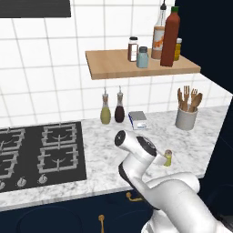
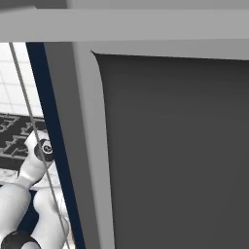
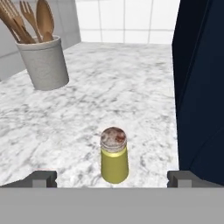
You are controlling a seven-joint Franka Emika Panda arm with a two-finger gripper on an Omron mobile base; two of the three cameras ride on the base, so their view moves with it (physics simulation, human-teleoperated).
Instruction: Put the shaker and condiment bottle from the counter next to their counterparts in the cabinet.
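Shaker (image 3: 114, 155) count on the table (image 3: 109, 92): one. Small yellow-green cylinder, mottled grey-silver cap, standing upright with its long axis vertical and the cap up. It sits on the near right part of the marble table, just beside the arm's wrist in the left base view (image 1: 168, 158).

End effector (image 3: 113, 178): fingers (image 3: 42, 178) spread wide, one on each side of the shaker, neither touching it. Nothing held.

Cabinet (image 1: 118, 68): one flat plank shelf of light wood on the white tiled wall. Five things stand on it, all upright:
- one condiment bottle (image 1: 170, 37), tall, red-orange, narrow neck, at the right end near the front edge
- one clear bottle with orange label (image 1: 159, 34) and a black spout, just behind and left of the red one
- one brown-and-white shaker (image 1: 133, 48), dark lid
- one pale blue shaker (image 1: 143, 57), dark lid, just right of the brown one and nearer the front edge
- one small yellowish jar (image 1: 178, 48), partly hidden behind the red bottle; details too small to read

Table, white-grey veined marble:
- two small spouted oil bottles (image 1: 112, 108) side by side at the far wall, one olive, one dark
- one small blue-and-white box (image 1: 137, 120) just right of them
- one pale speckled crock (image 1: 186, 119) at the far right, holding several wooden utensils (image 1: 189, 98)
- one black hob (image 1: 41, 152) with four grey grates, left
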